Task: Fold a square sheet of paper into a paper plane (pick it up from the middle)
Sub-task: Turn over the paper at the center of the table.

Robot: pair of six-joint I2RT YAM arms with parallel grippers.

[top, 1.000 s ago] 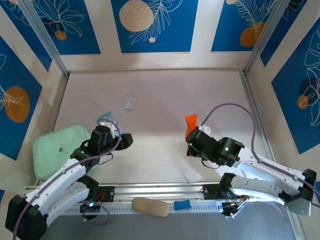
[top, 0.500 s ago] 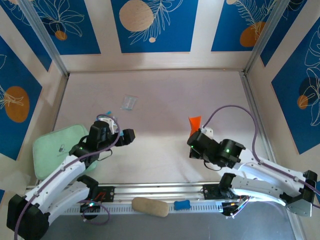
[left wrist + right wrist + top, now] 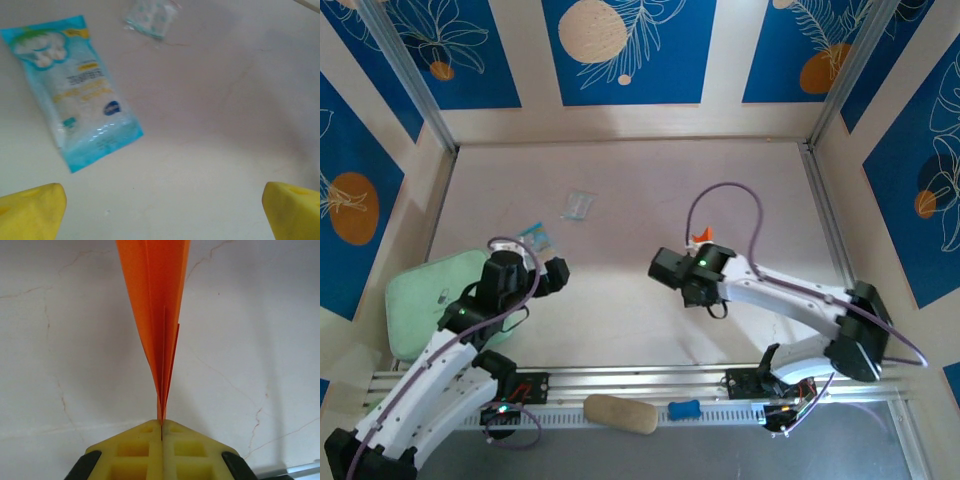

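Observation:
The paper plane [image 3: 156,300] is a narrow, pointed fold of bright orange paper with a centre crease. It stands edge-on above the table, its tip pinched in my right gripper [image 3: 161,424], which is shut on it. From above, a small piece of the orange paper plane [image 3: 701,237] shows just past the right gripper [image 3: 702,250], right of the table's middle. My left gripper [image 3: 162,215] is open with nothing between its yellow fingertips [image 3: 30,212]. In the top view the left gripper [image 3: 554,273] hovers at the left, near the green pad.
A blue-and-white packet [image 3: 75,100] lies flat just ahead of the left gripper, with a clear wrapper [image 3: 150,15] farther back. A mint green pad [image 3: 425,300] sits at the near left. A tan oblong [image 3: 620,413] and a small blue piece [image 3: 685,409] rest on the front rail.
The left gripper opened fully and drew back toward the near left, uncovering the packet. The right arm turned its gripper nearly in place, still holding the orange paper.

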